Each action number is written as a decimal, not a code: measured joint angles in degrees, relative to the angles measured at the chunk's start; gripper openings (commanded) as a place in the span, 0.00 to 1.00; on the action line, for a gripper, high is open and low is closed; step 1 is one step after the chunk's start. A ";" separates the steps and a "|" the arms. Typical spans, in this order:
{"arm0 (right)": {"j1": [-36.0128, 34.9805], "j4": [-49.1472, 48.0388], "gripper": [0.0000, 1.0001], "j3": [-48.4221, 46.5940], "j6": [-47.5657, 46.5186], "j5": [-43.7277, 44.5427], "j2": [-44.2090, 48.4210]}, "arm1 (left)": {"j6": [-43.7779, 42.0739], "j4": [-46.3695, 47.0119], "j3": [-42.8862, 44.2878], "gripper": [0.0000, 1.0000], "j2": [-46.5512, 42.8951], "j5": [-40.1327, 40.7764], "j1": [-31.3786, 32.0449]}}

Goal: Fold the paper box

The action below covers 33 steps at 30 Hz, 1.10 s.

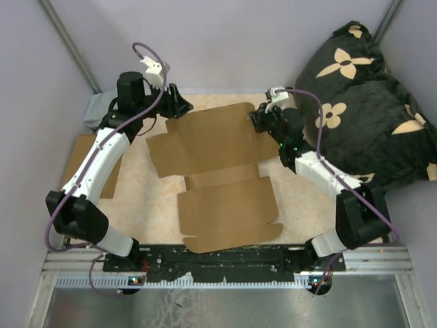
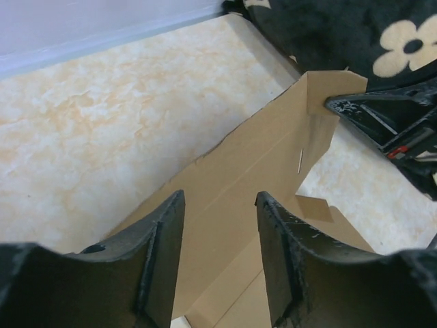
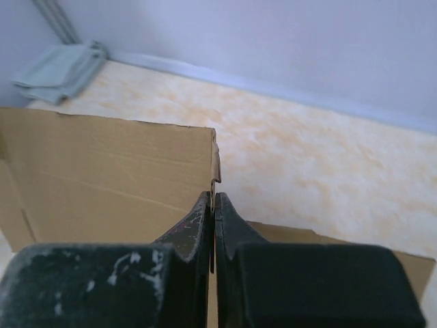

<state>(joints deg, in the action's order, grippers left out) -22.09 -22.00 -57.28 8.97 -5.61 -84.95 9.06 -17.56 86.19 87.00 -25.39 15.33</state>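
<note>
The paper box (image 1: 218, 171) is a brown die-cut cardboard sheet in the middle of the table, its far half raised well off the table, with flaps and creases showing. My right gripper (image 1: 258, 117) is shut on the edge of its far right flap (image 3: 136, 178), which stands raised; the thin cardboard edge sits between the closed fingers (image 3: 214, 198). My left gripper (image 1: 179, 106) is open at the sheet's far left corner. In the left wrist view its jaws stand apart (image 2: 220, 205) over the cardboard (image 2: 259, 171) without touching it. The right gripper shows there too (image 2: 382, 116), at the far flap.
A black cushion with tan flowers (image 1: 369, 89) fills the right side, close behind the right arm. A grey cloth (image 1: 95, 109) lies at the back left corner, also in the right wrist view (image 3: 61, 68). A plain brown cardboard piece (image 1: 78, 160) lies under the left arm. Walls enclose the table.
</note>
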 measured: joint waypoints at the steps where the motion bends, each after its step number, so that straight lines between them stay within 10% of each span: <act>1: 0.00 -2.27 0.00 1.51 -0.04 -1.79 1.31 | -0.50 0.00 0.00 0.56 -0.15 -0.52 0.15; 24: -0.04 -32.46 0.02 24.11 2.60 -18.25 11.19 | -11.54 -0.63 -9.73 0.59 -3.69 -14.16 2.86; 33: -0.04 -32.37 0.17 24.33 3.67 -18.73 11.41 | -13.55 -2.51 -12.87 0.25 -3.87 -11.67 4.87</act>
<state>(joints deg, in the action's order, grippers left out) -22.13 -54.37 -32.95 12.64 -24.34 -73.54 -4.49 -20.08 73.32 83.13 -37.06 20.21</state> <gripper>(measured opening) 0.051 0.412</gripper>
